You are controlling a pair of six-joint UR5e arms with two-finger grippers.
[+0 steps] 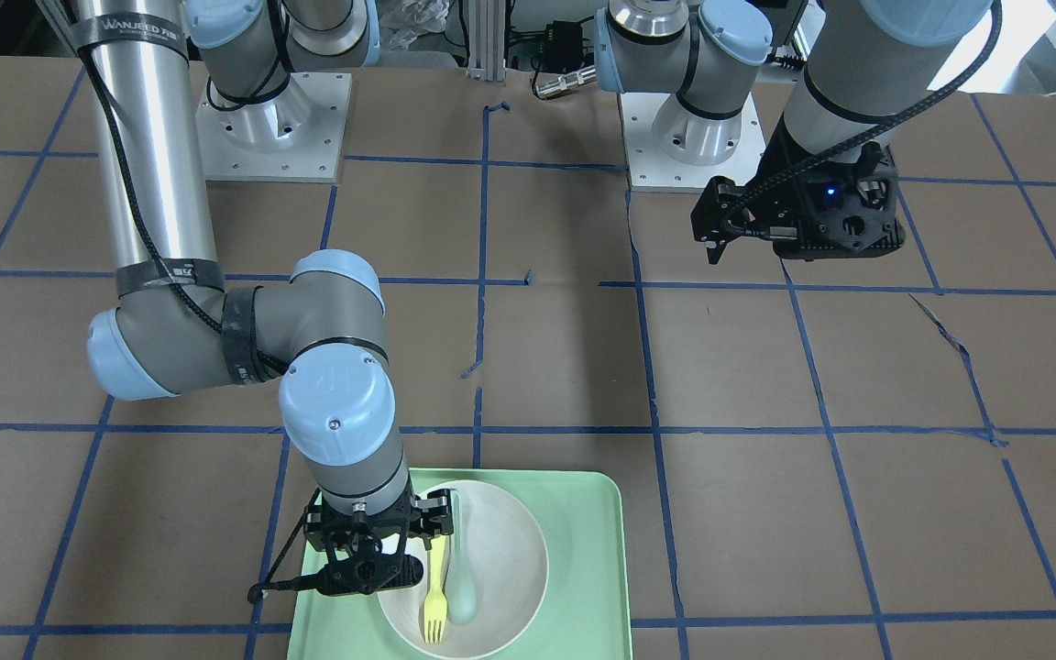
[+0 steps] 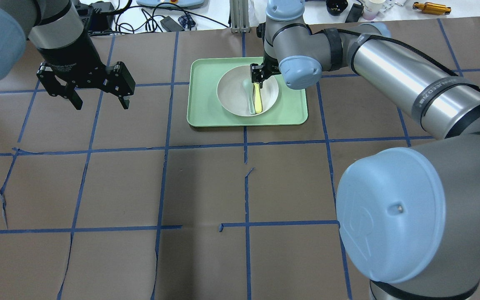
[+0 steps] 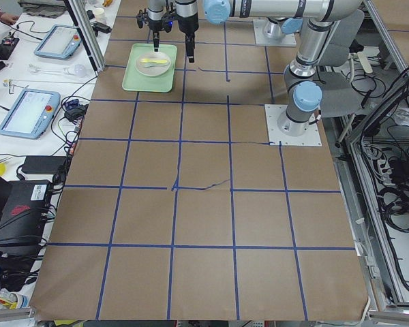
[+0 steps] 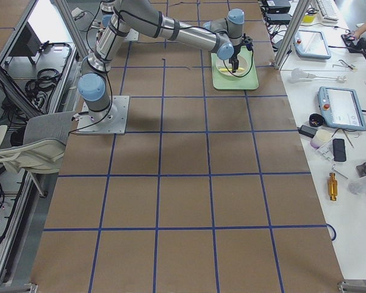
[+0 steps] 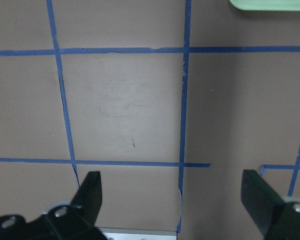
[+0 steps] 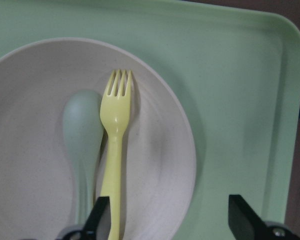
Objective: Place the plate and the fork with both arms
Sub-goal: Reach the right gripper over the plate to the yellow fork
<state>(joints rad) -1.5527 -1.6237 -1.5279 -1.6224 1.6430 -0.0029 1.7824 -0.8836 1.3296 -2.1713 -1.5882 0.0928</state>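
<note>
The off-white plate (image 1: pixel 514 541) sits on the mint-green tray (image 1: pixel 583 550). The pale yellow fork (image 1: pixel 435 600) lies in the plate beside a grey-green spoon (image 1: pixel 463 596). In the right wrist view the fork (image 6: pixel 115 140) lies with its tines pointing away, and its handle runs just inside one finger. My right gripper (image 6: pixel 170 225) is open, low over the plate (image 6: pixel 35 125), and holds nothing; it also shows in the overhead view (image 2: pixel 258 77). My left gripper (image 2: pixel 100 104) is open and empty, raised over bare table, well apart from the tray (image 2: pixel 206 91).
The table is brown paper with a blue tape grid (image 2: pixel 165 146). The arm bases (image 1: pixel 271 128) stand at the robot's side. Tablets and cables lie on a side bench (image 3: pixel 27 109) beyond the tray's end. The left wrist view shows only table and the tray's corner (image 5: pixel 270 4).
</note>
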